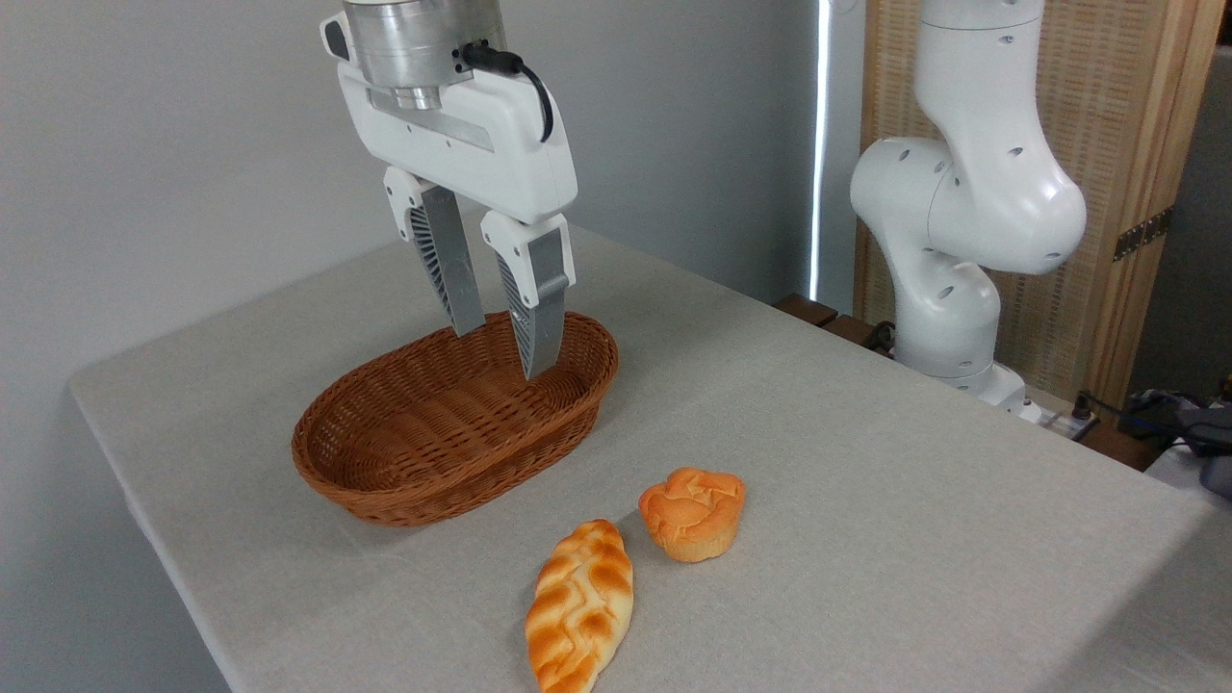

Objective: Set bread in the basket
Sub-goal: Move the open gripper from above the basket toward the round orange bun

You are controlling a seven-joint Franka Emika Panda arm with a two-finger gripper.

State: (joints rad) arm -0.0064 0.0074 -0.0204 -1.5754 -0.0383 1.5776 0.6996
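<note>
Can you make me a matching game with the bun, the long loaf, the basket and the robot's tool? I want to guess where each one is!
Things:
1. bun
2. long loaf
3. basket
4. tool

Places or states:
A. open, up in the air above the basket
B. at the front edge of the table, lying down
C. sitting on the table, nothing inside it
D. on the table, just right of the long loaf's top end

Pairs: 1-D, 2-B, 3-C, 4-A
</note>
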